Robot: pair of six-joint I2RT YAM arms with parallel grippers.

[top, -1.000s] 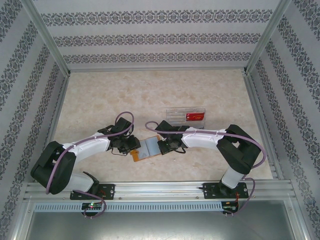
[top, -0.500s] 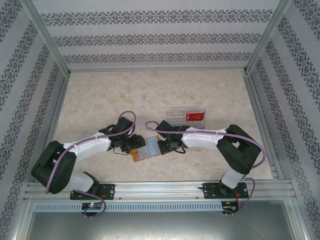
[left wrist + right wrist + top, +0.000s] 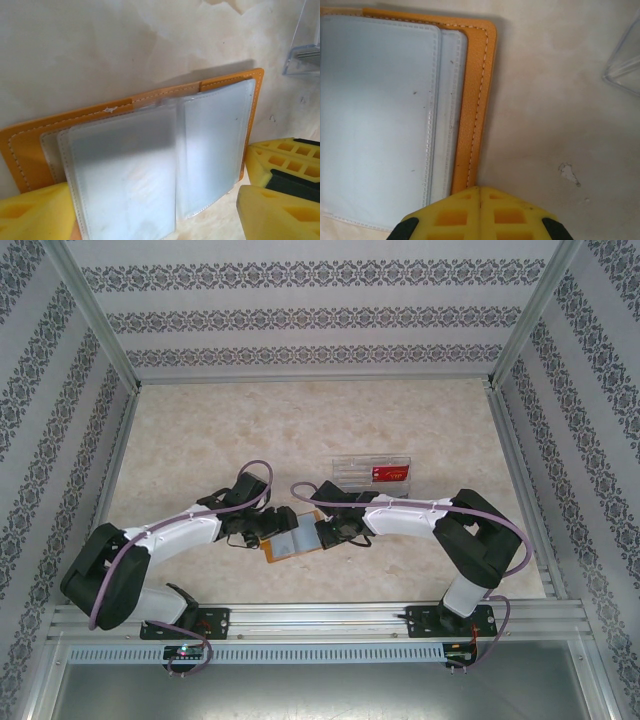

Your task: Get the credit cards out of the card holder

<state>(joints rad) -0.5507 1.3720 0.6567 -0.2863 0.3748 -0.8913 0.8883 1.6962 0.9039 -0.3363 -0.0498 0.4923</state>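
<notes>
Presently, on the marbled table (image 3: 200, 450), from where I stand:

Holder (image 3: 290, 540). Orange-tan, lying flat and opened out, inside upward, between the two claws. A stitched orange border runs round grey translucent pockets (image 3: 210, 145), whose leaves overlap at the fold. The pockets look pale and cloudy; whether cards sit inside them I cannot tell.

Left claw (image 3: 150, 220). At the holder's left side, fingers well apart and gripping nothing. One yellow finger (image 3: 30, 215) lies at the holder's near left corner, touching the edge of a pocket leaf. In the left wrist view the other shows beside the holder's right edge. The holder's near edge lies across the gap between them.

Right claw (image 3: 479, 191). At the holder's right side, with its yellow pads (image 3: 450, 220) closed together so that only a seam shows between them. The tip meets the holder's orange border at its outer edge. Whether it bears down on the leather or merely touches it I cannot tell.

Tray (image 3: 355, 465). Clear plastic, beyond the holder and to its right, apart from it. A corner of it shows in both wrist views.

Red card (image 3: 392, 474). In the end of the tray farther from the holder.
</notes>
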